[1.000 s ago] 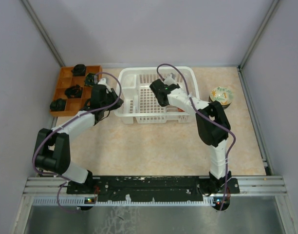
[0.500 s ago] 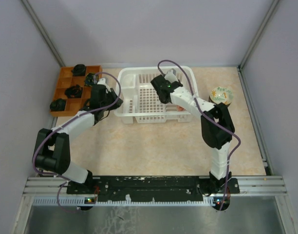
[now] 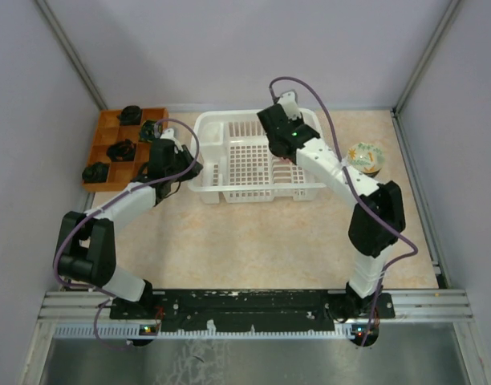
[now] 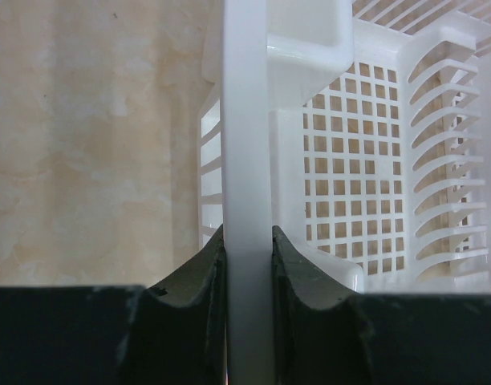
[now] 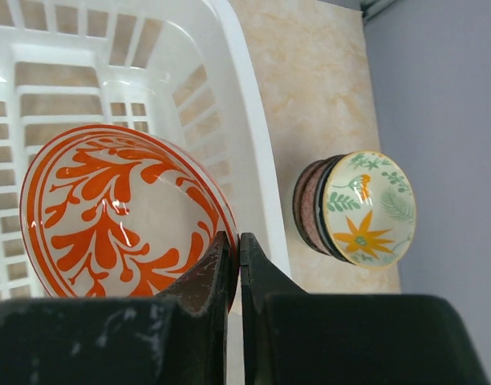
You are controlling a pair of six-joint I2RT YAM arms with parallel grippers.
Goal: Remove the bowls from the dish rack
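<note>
The right fingers (image 5: 204, 277) are pressed onto the rim of a white bowl with orange leaf marks (image 5: 109, 208), pinching its edge. The bowl hangs tilted over the right end of the dish rack (image 5: 229, 104); whether it is clear of the dividers I cannot tell. The left fingers (image 4: 193, 281) clamp the rack's left wall, bracing it. A stack of bowls (image 5: 358, 210) stands on the counter (image 5: 310, 80) near the rack's right side. Glazed ceramic looks stiff, slick, chippable and fairly heavy for a rim pinch, so a deep bite on the rim seems wise.
</note>
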